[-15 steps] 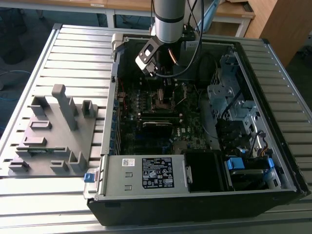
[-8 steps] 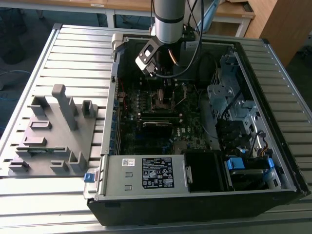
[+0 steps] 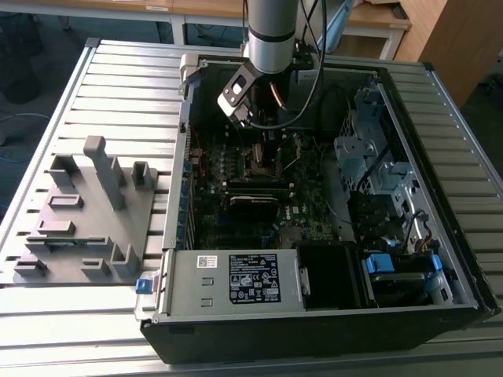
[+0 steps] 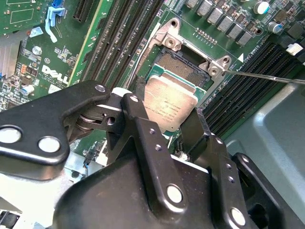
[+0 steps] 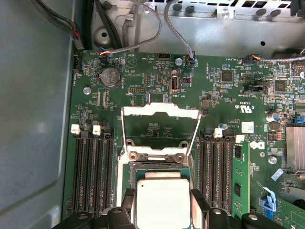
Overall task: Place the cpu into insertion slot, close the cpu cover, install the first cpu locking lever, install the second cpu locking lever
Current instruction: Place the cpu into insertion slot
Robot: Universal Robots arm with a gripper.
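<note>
End effector [image 4: 167,102]: closed on the cpu [image 4: 172,110], a finger on each opposite edge, and it had it!
Cpu position: hung over the near part of the insertion slot [image 4: 178,67]; not seated, by my read.
Cpu cover [image 5: 159,112]: stood raised, clear of the slot.
Doing it well: the job wanted a level chip, edges squared to the slot's silvery rim, a straight descent, no sliding.
First wrist view: gave the raised cover head-on, memory slots [image 5: 93,176] either side.
Second wrist view: gave a thin lever [image 4: 267,77] jutting free beside the slot.
Exterior view: gave the whole computer case [image 3: 314,338] on the slatted worktop [image 3: 118,86].
</note>
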